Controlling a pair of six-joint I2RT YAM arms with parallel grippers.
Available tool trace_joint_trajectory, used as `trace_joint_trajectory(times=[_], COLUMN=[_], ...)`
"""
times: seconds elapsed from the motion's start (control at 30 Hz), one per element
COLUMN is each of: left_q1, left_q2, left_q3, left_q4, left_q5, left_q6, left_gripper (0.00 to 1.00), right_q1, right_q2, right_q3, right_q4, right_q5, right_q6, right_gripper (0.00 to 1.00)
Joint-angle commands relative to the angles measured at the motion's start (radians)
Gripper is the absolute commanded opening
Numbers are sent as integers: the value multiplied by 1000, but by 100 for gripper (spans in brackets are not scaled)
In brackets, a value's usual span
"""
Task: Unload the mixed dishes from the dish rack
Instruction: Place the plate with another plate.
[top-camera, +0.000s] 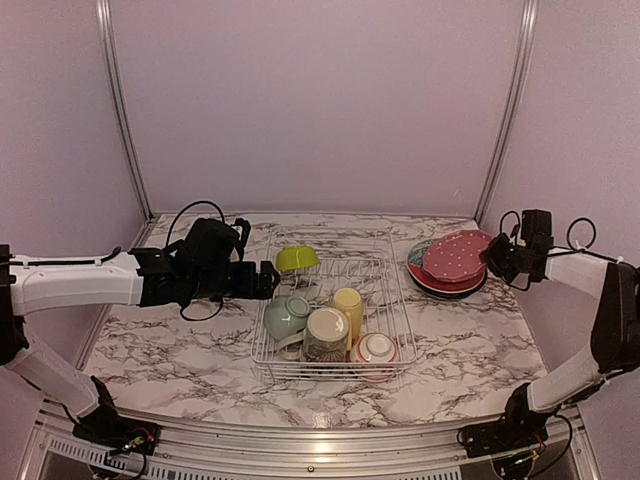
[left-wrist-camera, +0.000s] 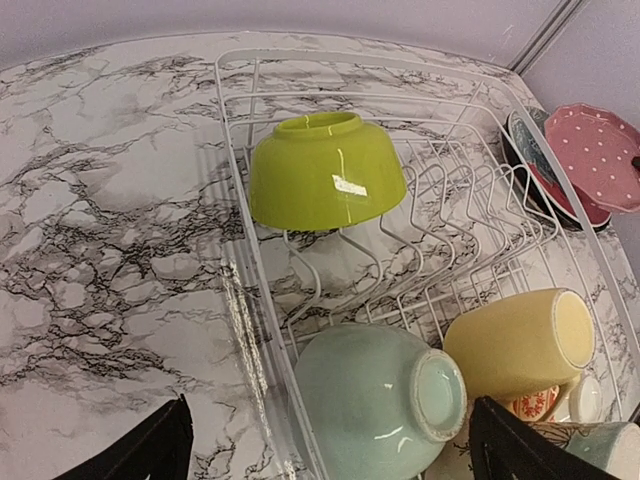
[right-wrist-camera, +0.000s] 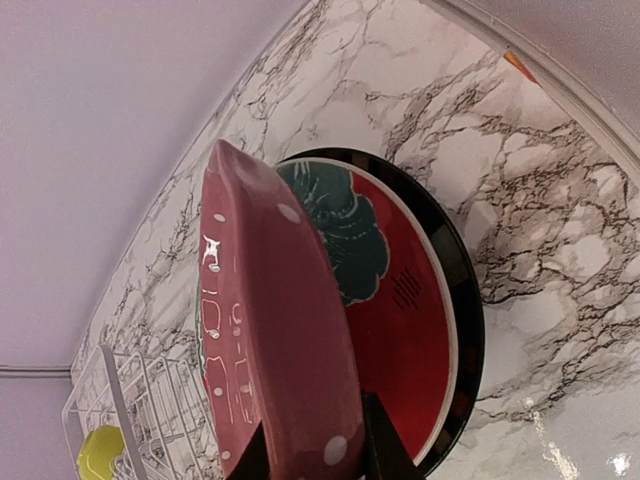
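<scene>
The white wire dish rack (top-camera: 365, 268) stands mid-table. It holds a lime bowl (top-camera: 297, 259), a pale-green bowl (top-camera: 286, 317), a yellow mug (top-camera: 347, 303), a cream patterned mug (top-camera: 326, 335) and a red-patterned bowl (top-camera: 376, 349). My left gripper (top-camera: 268, 280) is open at the rack's left rim. In the left wrist view its gripper (left-wrist-camera: 330, 455) straddles the pale-green bowl (left-wrist-camera: 380, 395), below the lime bowl (left-wrist-camera: 325, 170). My right gripper (right-wrist-camera: 315, 455) is shut on the rim of a red white-dotted plate (right-wrist-camera: 270, 320), held tilted over a red plate (right-wrist-camera: 400, 330) and a black plate (right-wrist-camera: 465, 330).
The plate stack (top-camera: 445, 280) lies on the marble table right of the rack, near the back right corner post. The yellow mug (left-wrist-camera: 515, 340) stands upside down next to the pale-green bowl. Purple walls close in the back and sides.
</scene>
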Motion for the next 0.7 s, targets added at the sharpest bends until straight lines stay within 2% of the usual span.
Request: trace_joint_trajectory(times=[0.0, 0.13, 0.43, 0.67], left_q1=[3, 3, 1, -1], left_q2=[-2, 1, 15, 22], left_q3=[41, 44, 56, 75], left_q4=[-40, -42, -51, -82], left_q5=[17, 17, 16, -4], left_q6=[-3, -3, -6, 11], left_gripper=[99, 99, 99, 99], right_q1=[-11, -11, -11, -11], right_q2=[19, 59, 99, 108], right_q3=[17, 17, 29, 35], right_q4=[187, 198, 157, 105], right_q5=[-56, -65, 6, 42], right_q6=[-14, -30, -115, -175], right_gripper=[0, 1, 32, 49])
